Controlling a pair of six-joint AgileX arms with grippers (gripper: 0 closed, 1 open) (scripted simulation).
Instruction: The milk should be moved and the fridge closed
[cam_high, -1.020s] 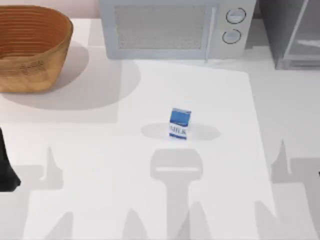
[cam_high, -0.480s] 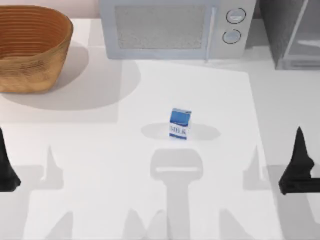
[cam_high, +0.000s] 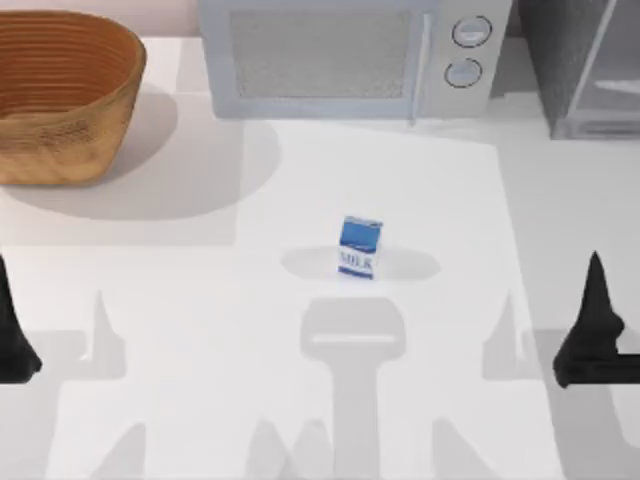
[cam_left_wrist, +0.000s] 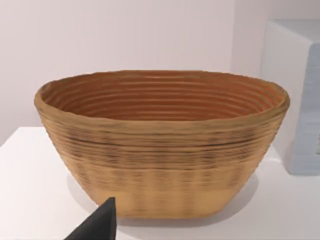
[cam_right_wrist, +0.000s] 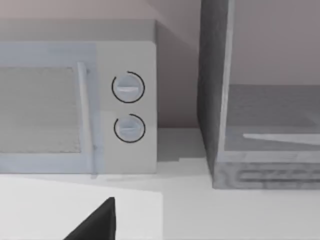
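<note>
The milk (cam_high: 360, 247), a small blue carton with a white band, stands upright near the middle of the white table. The fridge (cam_high: 585, 65) is the grey cabinet at the far right corner, and in the right wrist view the fridge (cam_right_wrist: 260, 110) shows a pale vertical edge beside a grey recess. My left gripper (cam_high: 6, 300) sits at the table's left edge, far from the carton. My right gripper (cam_high: 597, 285) is at the right edge, well to the right of the milk and nearer the front than the fridge. Neither one touches anything.
A brown woven basket (cam_high: 60, 95) stands at the far left, and the left wrist view faces the basket (cam_left_wrist: 160, 150) head-on. A light grey microwave (cam_high: 340, 55) with two round knobs sits at the back centre, left of the fridge. Open tabletop surrounds the carton.
My right gripper has come into the top view from the right edge and then settled with a slight shift to the left. The left arm and the milk have not moved.
</note>
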